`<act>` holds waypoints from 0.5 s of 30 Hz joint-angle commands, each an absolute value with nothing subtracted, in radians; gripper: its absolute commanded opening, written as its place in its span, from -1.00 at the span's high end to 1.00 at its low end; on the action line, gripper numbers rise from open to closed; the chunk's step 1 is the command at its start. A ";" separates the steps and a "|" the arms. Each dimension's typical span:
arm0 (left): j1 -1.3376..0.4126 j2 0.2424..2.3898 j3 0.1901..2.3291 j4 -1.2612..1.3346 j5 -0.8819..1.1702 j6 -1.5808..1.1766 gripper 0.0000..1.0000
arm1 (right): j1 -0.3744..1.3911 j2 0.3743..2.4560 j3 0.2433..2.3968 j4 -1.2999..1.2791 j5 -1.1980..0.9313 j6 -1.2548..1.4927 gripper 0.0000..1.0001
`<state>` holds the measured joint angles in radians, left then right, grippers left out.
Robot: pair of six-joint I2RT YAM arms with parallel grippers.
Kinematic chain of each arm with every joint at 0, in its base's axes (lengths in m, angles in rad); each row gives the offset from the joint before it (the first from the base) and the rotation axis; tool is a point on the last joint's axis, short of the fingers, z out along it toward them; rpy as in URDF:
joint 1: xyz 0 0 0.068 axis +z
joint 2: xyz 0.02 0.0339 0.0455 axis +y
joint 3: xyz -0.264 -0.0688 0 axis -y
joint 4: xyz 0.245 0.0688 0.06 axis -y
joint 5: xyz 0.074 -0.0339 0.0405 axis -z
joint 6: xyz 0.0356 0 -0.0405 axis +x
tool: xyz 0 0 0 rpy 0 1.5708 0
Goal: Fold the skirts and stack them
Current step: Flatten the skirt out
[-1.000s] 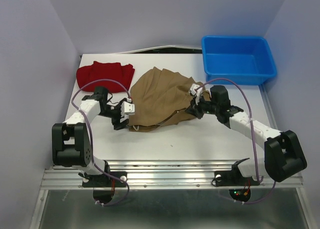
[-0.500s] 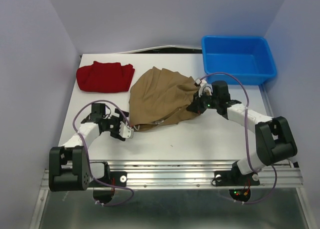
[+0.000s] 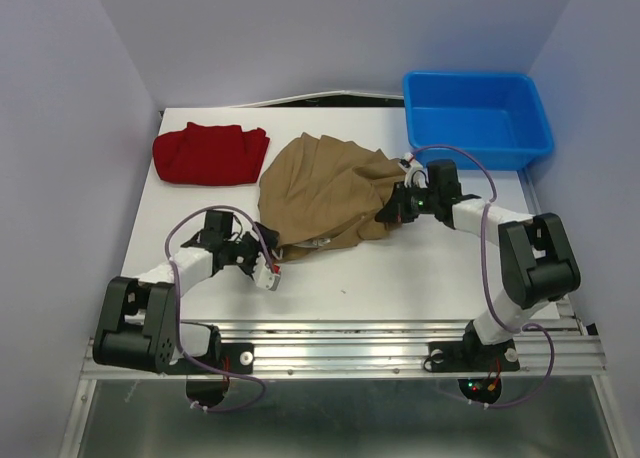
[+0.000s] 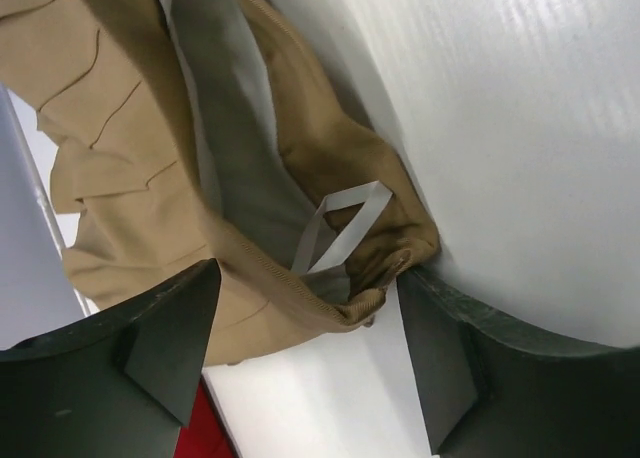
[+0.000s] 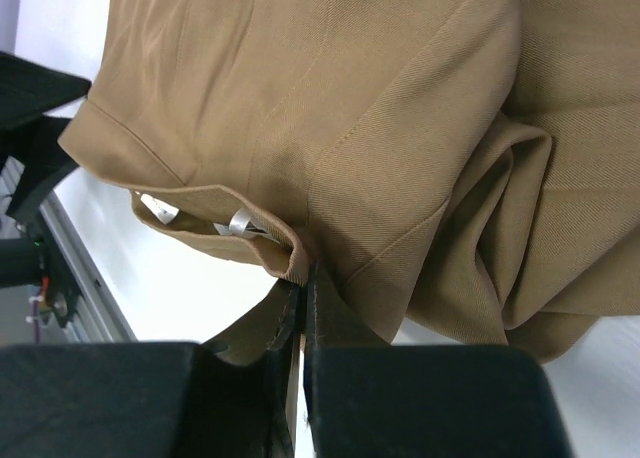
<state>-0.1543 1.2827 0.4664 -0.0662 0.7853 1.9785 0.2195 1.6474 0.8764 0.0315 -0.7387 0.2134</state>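
The tan skirt [image 3: 325,193] lies rumpled in the middle of the table [image 3: 400,278], not yet flat. The red skirt [image 3: 210,155] sits at the far left corner, right next to it and looking already bunched into a compact shape. The blue bin [image 3: 478,118] stands at the far right, and neither garment touches it.

My right tool [image 5: 300,298] is pressed together, pinching a fold of the tan cloth at the skirt's right edge. My left tool [image 4: 308,278] is at the skirt's near-left end with its fingers spread wide. The waistband corner [image 4: 390,258] and its pale hanger loop [image 4: 340,223] lie between those fingers, but nothing is clamped yet.

I judge that I am on the spreading step for the tan skirt, with one end held and the other about to be taken.

The next move calls for closing the left tool on the thick waistband hem itself, not just the loop or a single layer. Then I would draw the two tools apart, left and right, so the cloth lays out flat enough to fold. Stacking on the red skirt comes later.
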 commanded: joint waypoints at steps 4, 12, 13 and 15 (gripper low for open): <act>-0.178 1.310 0.505 -0.061 0.819 1.919 0.02 | 0.187 1.675 0.916 0.112 -0.755 0.334 0.99; -0.078 1.278 0.744 -0.248 0.926 1.527 0.75 | 0.101 1.617 0.942 0.110 -0.775 0.328 0.99; -0.058 1.257 0.785 -0.264 0.949 1.456 0.83 | 0.092 1.597 0.948 0.110 -0.776 0.319 0.99; -0.045 1.235 0.834 -0.273 0.968 1.338 0.88 | 0.074 1.571 0.985 0.109 -0.781 0.321 0.99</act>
<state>-0.0944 1.3140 0.7357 -0.1802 0.9012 1.6009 0.1268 1.6581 0.8803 0.0601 -0.7959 0.3298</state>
